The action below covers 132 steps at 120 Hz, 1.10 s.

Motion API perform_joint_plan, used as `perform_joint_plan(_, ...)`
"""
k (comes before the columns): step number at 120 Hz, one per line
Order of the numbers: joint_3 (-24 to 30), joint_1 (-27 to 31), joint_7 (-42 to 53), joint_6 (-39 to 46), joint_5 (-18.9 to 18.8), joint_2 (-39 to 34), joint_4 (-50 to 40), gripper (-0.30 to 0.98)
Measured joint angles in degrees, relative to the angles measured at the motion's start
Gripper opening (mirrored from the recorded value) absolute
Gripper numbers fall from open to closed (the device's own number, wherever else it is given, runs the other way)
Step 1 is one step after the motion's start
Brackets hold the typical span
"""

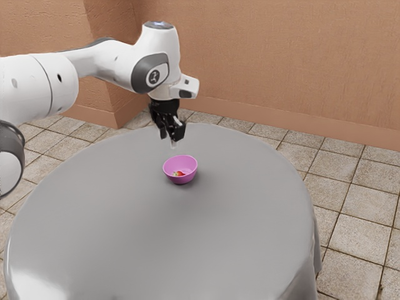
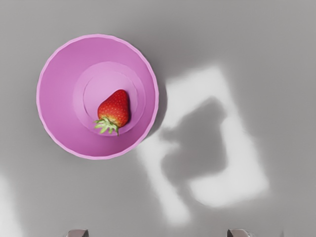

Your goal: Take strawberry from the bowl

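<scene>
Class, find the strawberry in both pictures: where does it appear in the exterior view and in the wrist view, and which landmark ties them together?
Exterior view: the strawberry is slightly below and left of the picture's centre, inside the bowl.
Wrist view: seen from above, it lies off-centre in the bowl, toward the bright patch on the tablecloth.
Shared landmark: the pink bowl, around the strawberry in both.

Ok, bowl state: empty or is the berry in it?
Not empty: the strawberry lies on its side inside the pink bowl, leaves attached; the exterior view also shows red inside.
</scene>
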<state>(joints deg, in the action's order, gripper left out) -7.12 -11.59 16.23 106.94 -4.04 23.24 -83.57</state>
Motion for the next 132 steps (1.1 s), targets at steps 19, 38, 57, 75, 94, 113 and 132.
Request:
perform_joint_plan(19,0.3,1.73,3.82,2.84,1.08,1.75,-0.89,0.25)
perform_joint_plan(38,0.35,2.03,6.8,5.1,2.39,3.59,-0.72,0.22)
perform_joint_plan(57,0.35,2.91,9.12,6.55,3.39,4.3,-0.71,0.22)
perform_joint_plan(75,0.78,3.47,10.83,7.63,4.46,6.13,-0.46,0.24)
perform_joint_plan(94,1.04,3.89,12.24,8.21,4.92,7.26,-0.23,0.3)
perform_joint_plan(113,1.07,4.84,13.32,8.52,5.05,7.65,-0.21,0.33)
perform_joint_plan(132,1.4,5.65,14.35,10.63,5.9,8.25,0.2,0.34)
